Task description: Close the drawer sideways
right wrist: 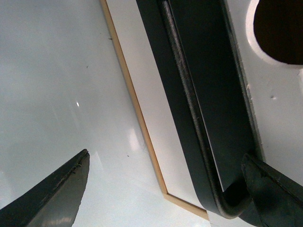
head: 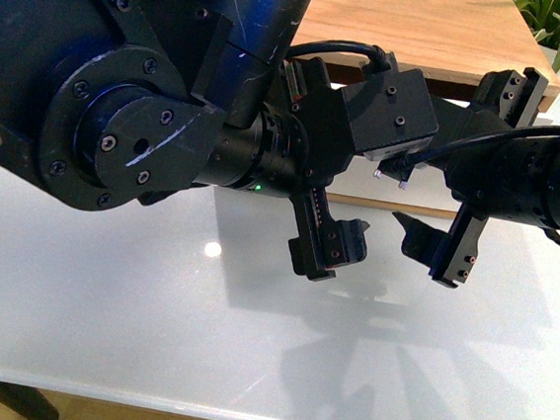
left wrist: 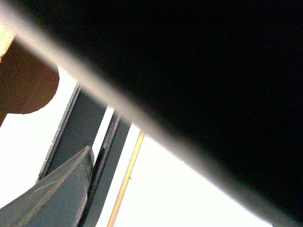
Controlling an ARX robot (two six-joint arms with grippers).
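The drawer shows best in the right wrist view: a white front panel [right wrist: 156, 118] with a thin wood edge, a long black bar handle [right wrist: 189, 109] and a half-round notch [right wrist: 279, 33]. My right gripper [right wrist: 165, 189] is open. One finger [right wrist: 274, 189] sits beside the handle's bent end, and the other [right wrist: 52, 189] is over the white table. In the left wrist view the handle [left wrist: 106, 142] and notch [left wrist: 28, 80] show beside one finger [left wrist: 57, 194]. My left gripper [left wrist: 175, 189] is open, and a dark blur covers the rest. In the front view both grippers, left [head: 348, 177] and right [head: 448, 167], hang close together, partly hiding the drawer.
A glossy white table [head: 151, 317] lies under both arms, its front edge near the bottom of the front view. A light-wood top [head: 427, 26] stands behind the arms. A green plant [head: 556, 18] is at the far right corner.
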